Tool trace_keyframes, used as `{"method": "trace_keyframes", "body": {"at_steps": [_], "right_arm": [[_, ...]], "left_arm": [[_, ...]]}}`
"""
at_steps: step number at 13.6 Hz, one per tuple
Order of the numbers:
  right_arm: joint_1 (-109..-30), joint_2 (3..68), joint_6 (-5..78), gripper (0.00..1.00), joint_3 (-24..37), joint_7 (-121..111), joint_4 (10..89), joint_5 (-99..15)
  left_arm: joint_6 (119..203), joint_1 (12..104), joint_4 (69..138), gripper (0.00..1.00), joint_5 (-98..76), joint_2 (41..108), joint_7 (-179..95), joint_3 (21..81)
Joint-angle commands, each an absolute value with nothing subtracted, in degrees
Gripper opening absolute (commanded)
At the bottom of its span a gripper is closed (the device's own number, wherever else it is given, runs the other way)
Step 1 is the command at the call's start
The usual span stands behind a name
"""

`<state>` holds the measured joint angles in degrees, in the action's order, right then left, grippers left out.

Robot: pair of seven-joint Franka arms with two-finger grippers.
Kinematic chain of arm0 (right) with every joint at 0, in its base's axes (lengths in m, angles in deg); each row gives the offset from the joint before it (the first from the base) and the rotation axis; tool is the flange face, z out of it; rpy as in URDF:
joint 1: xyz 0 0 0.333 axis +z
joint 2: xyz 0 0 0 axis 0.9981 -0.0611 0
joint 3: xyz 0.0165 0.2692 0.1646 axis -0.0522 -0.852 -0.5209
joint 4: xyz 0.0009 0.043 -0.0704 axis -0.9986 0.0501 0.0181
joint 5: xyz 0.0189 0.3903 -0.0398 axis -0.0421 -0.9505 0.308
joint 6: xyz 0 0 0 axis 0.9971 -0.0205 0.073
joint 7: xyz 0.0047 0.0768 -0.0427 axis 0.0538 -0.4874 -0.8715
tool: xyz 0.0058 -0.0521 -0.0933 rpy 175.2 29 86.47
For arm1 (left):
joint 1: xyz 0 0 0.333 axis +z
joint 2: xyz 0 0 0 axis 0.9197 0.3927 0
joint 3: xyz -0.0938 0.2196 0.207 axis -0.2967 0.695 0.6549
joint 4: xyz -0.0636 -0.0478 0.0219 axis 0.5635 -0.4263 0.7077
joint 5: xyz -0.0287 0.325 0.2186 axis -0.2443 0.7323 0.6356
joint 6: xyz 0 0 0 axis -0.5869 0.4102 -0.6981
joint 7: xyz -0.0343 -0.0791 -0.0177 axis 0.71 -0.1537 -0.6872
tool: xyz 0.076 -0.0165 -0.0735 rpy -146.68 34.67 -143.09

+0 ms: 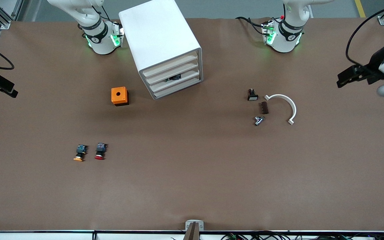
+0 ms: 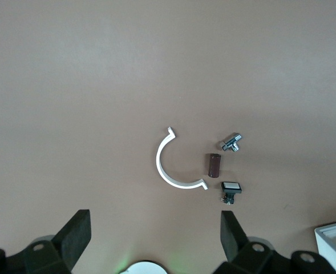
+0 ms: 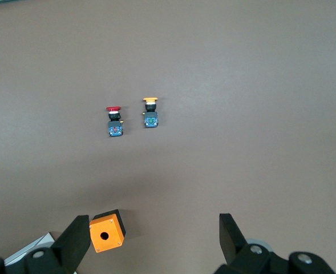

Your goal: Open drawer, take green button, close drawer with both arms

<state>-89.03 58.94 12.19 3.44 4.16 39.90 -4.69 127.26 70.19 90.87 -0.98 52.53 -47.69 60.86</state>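
Drawer (image 1: 175,78) sat shut in cabinet (image 1: 160,43), button (image 1: 173,78) peeking inside. Button looked light, small; pinch its body. Left gripper (image 2: 153,231), right gripper (image 3: 150,231) waited high over worktop (image 1: 192,173), jaws apart.

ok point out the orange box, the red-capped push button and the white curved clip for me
orange box (image 1: 119,96), front view, on its top face beside the round hole.
red-capped push button (image 1: 100,152), front view, on its body just above the red cap.
white curved clip (image 1: 289,101), front view, on the arc's crown.
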Motion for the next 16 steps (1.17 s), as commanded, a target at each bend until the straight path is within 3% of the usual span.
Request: {"method": "trace_keyframes", "body": {"at_steps": [1, 9, 16], "right_arm": [[-90.10, 60.10, 11.63, 1.00, 2.62, 4.63, 40.75, -4.17], [-87.64, 60.01, 9.26, 1.00, 2.09, 17.98, 41.54, -4.88], [-83.07, 59.84, 6.53, 1.00, 2.09, 39.95, 44.00, -11.20]], "left_arm": [[126.06, 69.95, 86.30, 1.00, -2.85, 60.05, -53.39, 60.50], [126.76, 62.94, 86.30, 1.00, -12.27, 73.41, -84.28, 60.50], [134.31, 54.85, 86.21, 1.00, -20.09, 83.35, -122.72, 60.50]]}}
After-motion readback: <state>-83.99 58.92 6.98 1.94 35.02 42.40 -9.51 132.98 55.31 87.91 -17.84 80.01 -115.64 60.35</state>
